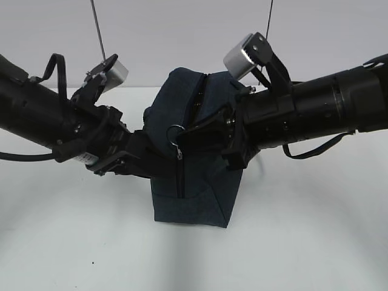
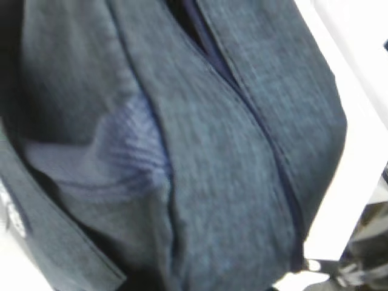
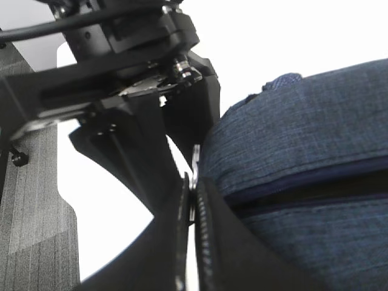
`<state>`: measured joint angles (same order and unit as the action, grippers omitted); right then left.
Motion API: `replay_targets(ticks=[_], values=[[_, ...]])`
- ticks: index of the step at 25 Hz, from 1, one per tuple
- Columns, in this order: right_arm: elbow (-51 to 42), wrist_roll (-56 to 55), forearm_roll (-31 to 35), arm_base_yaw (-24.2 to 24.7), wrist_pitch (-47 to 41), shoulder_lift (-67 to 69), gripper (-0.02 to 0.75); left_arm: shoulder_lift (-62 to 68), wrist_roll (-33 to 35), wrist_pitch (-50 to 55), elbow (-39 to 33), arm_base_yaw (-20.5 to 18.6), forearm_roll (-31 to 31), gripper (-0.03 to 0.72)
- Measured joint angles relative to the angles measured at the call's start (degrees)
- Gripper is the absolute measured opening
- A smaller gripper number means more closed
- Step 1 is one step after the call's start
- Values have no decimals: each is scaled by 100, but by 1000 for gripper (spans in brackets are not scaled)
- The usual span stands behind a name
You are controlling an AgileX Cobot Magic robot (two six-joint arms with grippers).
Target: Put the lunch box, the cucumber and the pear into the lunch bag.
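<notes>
Basically the lunch bag [image 1: 197,182] is a soft, padded fabric thing, so it likely sags and folds wherever it's pushed w/o support; prob light, not fragile, cloth not slippery. From the left: the left gripper [image 1: 142,159] reaches in vs. the bag's left flank, jaws roughly half spread w/ the bag's side bulging between them; left wrist view is filled w/ creased cloth, so it looks like a brace on the fabric, tho exact contact is hidden. Centre: bag stands upright on the white table [image 1: 303,242], dark navy, boxy, zipper running up the front and over the top, partly parted near the top. The metal ring pull [image 1: 174,134] hangs at the front, the best place to take hold. Right: right gripper [image 1: 193,134] has its jaws pressed together, pinching that ring. Lunch box, cucumber, pear: not visible.
</notes>
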<state>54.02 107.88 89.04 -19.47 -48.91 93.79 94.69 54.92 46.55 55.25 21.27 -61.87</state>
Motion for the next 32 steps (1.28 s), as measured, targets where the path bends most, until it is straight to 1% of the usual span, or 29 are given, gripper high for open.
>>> replay_targets(ticks=[2,4,7,8,10,15,23,27,32], values=[[40,-25,9,0,0,0,6,0,0,-117,0,0,-13,319],[49,-46,54,0,0,0,6,0,0,-175,0,0,-13,244],[49,-46,201,0,25,0,6,0,0,-257,0,0,-13,75],[49,-46,240,0,46,0,6,0,0,-262,0,0,-14,39],[52,-46,331,10,96,0,6,0,0,-262,0,0,-14,1],[78,-46,521,144,119,0,6,0,0,-262,6,0,-21,-8],[362,-78,521,207,119,13,6,0,0,-216,8,0,-16,-8],[571,-165,513,211,119,186,6,0,0,-180,13,0,194,-8],[808,-242,535,360,108,362,6,0,0,-141,18,0,310,-10]])
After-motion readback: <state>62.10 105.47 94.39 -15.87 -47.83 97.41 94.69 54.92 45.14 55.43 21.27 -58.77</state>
